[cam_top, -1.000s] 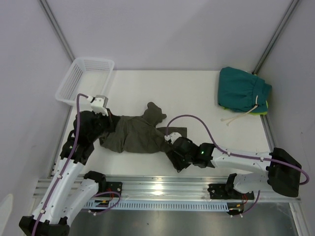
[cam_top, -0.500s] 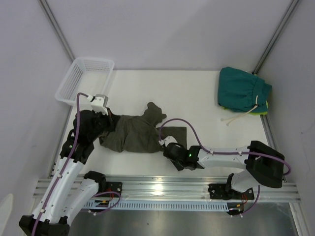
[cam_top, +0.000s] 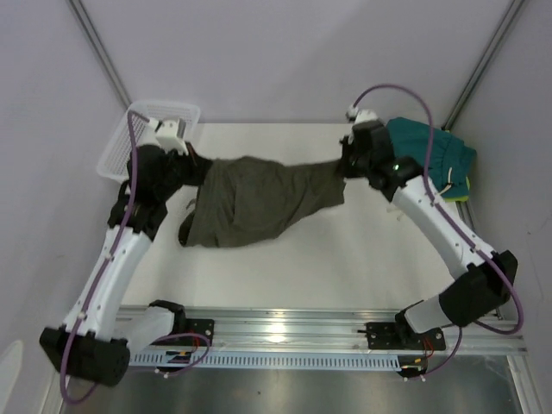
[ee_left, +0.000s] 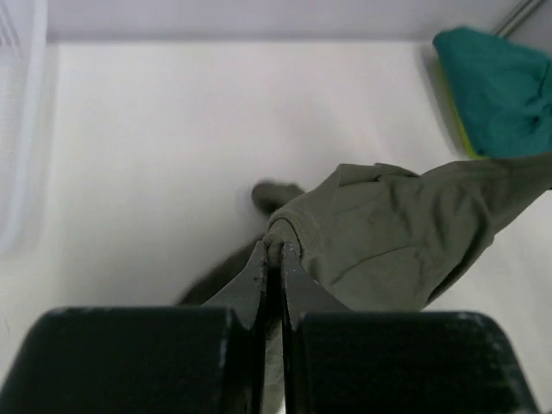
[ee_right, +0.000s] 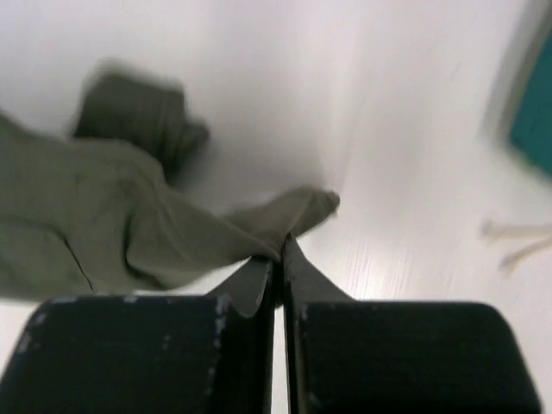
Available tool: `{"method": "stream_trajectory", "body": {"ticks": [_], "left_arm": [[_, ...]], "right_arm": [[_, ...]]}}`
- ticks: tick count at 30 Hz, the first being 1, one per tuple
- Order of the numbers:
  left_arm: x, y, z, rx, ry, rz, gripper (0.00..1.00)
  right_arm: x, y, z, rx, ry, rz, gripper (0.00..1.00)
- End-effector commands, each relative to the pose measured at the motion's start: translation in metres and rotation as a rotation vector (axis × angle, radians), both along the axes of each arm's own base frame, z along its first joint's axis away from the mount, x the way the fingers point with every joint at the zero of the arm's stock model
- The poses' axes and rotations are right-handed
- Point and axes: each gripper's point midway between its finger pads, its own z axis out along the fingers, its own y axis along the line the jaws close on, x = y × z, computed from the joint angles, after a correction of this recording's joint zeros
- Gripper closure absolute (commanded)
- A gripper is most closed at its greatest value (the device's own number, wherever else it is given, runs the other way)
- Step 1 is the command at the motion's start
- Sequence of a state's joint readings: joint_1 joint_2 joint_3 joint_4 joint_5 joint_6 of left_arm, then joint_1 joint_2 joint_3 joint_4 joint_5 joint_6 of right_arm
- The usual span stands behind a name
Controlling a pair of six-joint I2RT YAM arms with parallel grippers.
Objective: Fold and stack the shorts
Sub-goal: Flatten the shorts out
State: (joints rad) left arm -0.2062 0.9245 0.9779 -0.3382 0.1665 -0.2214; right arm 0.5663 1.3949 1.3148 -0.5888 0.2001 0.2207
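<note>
The job looked barely half done: a teal pair (cam_top: 427, 157) already lay folded at the far right corner of the tabletop (cam_top: 362, 259), while the olive shorts (cam_top: 259, 200) were unfolded, not yet stacked, and spread between the two arms. The left hand (cam_top: 197, 166) was clamped on one end near the far left corner, just beside the basket (cam_top: 147, 138); the right hand (cam_top: 343, 166) was clamped on the other end, close to the teal pair. Each wrist view showed the fingers (ee_left: 274, 250) pinched together on olive cloth. The shorts' long axis ran left to right, roughly along the far edge, with the slack sagging toward the near edge. I could not tell which end was the waist.
</note>
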Motion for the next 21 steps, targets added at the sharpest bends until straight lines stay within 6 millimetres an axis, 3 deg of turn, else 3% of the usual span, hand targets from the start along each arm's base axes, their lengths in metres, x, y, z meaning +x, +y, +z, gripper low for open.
{"method": "stream_trajectory", "body": {"ticks": [1,2,3,4,5,6,7,8,9,10,11,12,13,14,15,16,17,18,19,20,21], "left_arm": [[0.057,-0.003,0.092,-0.086,-0.195,0.008,1.00],[0.069,-0.002,0.099,-0.100,-0.193,-0.002,1.00],[0.087,-0.004,0.141,-0.133,-0.254,-0.012,1.00],[0.095,-0.005,0.152,-0.145,-0.266,-0.021,1.00],[0.099,-0.005,0.169,-0.157,-0.292,-0.034,1.00],[0.092,-0.004,0.221,-0.172,-0.395,-0.044,1.00],[0.102,-0.007,0.223,-0.175,-0.389,-0.052,1.00],[0.092,-0.012,0.248,-0.183,-0.431,-0.091,1.00],[0.086,-0.015,0.257,-0.204,-0.441,-0.108,1.00],[0.067,-0.017,0.276,-0.221,-0.483,-0.136,1.00],[0.054,-0.023,0.283,-0.253,-0.509,-0.180,1.00],[0.037,-0.024,0.292,-0.269,-0.550,-0.197,1.00],[0.041,-0.027,0.255,-0.284,-0.485,-0.198,1.00],[0.000,-0.024,0.279,-0.305,-0.579,-0.220,1.00],[-0.020,-0.025,0.291,-0.333,-0.643,-0.243,1.00],[-0.026,-0.025,0.275,-0.342,-0.622,-0.246,1.00],[-0.054,-0.024,0.274,-0.347,-0.652,-0.259,1.00],[-0.069,-0.024,0.275,-0.353,-0.669,-0.269,1.00],[-0.076,-0.024,0.264,-0.354,-0.659,-0.273,1.00],[-0.085,-0.023,0.258,-0.354,-0.658,-0.277,1.00],[-0.106,-0.021,0.260,-0.347,-0.686,-0.279,1.00]], "right_arm": [[0.062,-0.020,0.066,0.060,-0.099,-0.009,1.00],[0.079,-0.017,0.060,0.075,-0.064,0.002,1.00],[0.091,-0.019,0.075,0.090,-0.087,-0.008,1.00],[0.107,-0.027,0.125,0.129,-0.187,-0.031,1.00],[0.118,-0.027,0.124,0.123,-0.176,-0.039,1.00],[0.123,-0.031,0.143,0.132,-0.213,-0.045,1.00],[0.124,-0.038,0.177,0.150,-0.285,-0.054,1.00],[0.124,-0.041,0.189,0.160,-0.311,-0.060,1.00],[0.116,-0.043,0.207,0.182,-0.347,-0.052,1.00],[0.112,-0.045,0.213,0.198,-0.368,-0.039,1.00],[0.105,-0.046,0.220,0.211,-0.392,-0.031,1.00],[0.077,-0.054,0.251,0.235,-0.477,-0.028,1.00],[0.067,-0.056,0.272,0.266,-0.567,-0.022,1.00],[0.063,-0.058,0.247,0.264,-0.539,-0.022,1.00],[0.049,-0.061,0.256,0.278,-0.587,-0.014,1.00],[0.014,-0.071,0.295,0.322,-0.721,-0.006,1.00],[0.002,-0.074,0.299,0.332,-0.750,-0.006,1.00],[-0.007,-0.076,0.294,0.329,-0.754,0.000,1.00],[-0.033,-0.083,0.310,0.342,-0.807,0.006,1.00],[-0.043,-0.087,0.313,0.342,-0.821,0.003,1.00],[-0.052,-0.090,0.316,0.342,-0.832,0.004,1.00]]}}
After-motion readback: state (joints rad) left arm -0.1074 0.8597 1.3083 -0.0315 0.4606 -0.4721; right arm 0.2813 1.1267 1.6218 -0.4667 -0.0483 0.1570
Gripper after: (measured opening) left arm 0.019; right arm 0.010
